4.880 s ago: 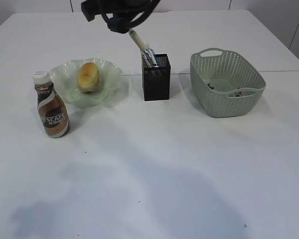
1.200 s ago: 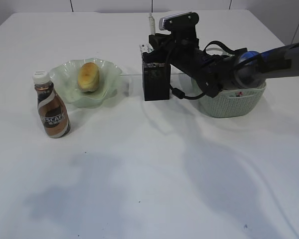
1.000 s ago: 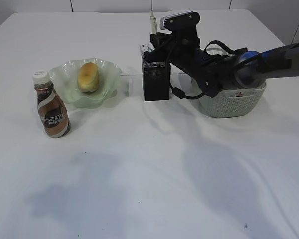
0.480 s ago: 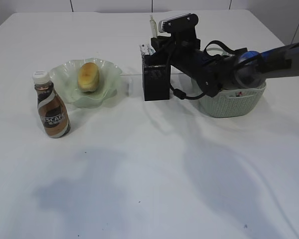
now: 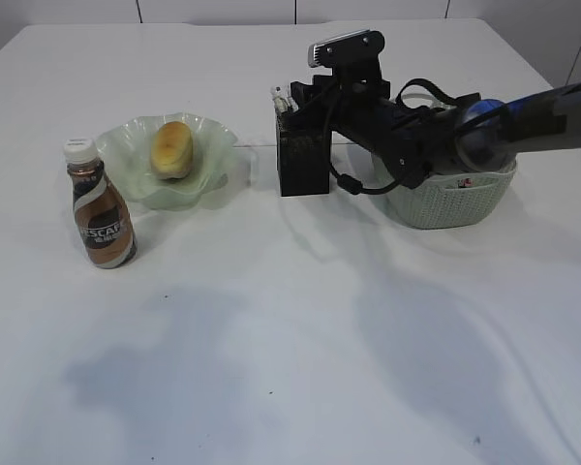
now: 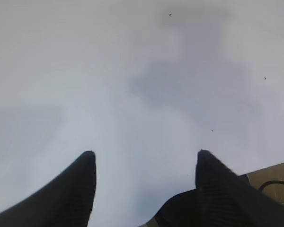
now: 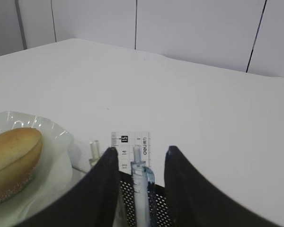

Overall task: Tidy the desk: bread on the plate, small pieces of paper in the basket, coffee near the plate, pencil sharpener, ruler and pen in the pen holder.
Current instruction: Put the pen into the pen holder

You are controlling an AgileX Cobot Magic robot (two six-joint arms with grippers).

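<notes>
In the exterior view, the right gripper [image 5: 305,97] is seen over the black mesh pen holder [image 5: 303,163], between one bread roll [image 5: 171,147] on a ruffled green plate [image 5: 213,145] and one woven basket [image 5: 445,205]; one coffee bottle [image 5: 99,213] stands near-left. In the left wrist view, the left gripper [image 6: 144,158] hangs with jaws spread, empty, over the bare desk [image 6: 132,71]. In the right wrist view, the jaws are parted around a pen [image 7: 140,182], with no clear contact; a clear ruler [image 7: 131,144] stands behind.

Two claws, both parted
Right claw [image 7: 137,172] reaches in from the right on its dark arm [image 5: 436,131]; left claw [image 6: 144,158] hangs spread and grips nothing.
</notes>
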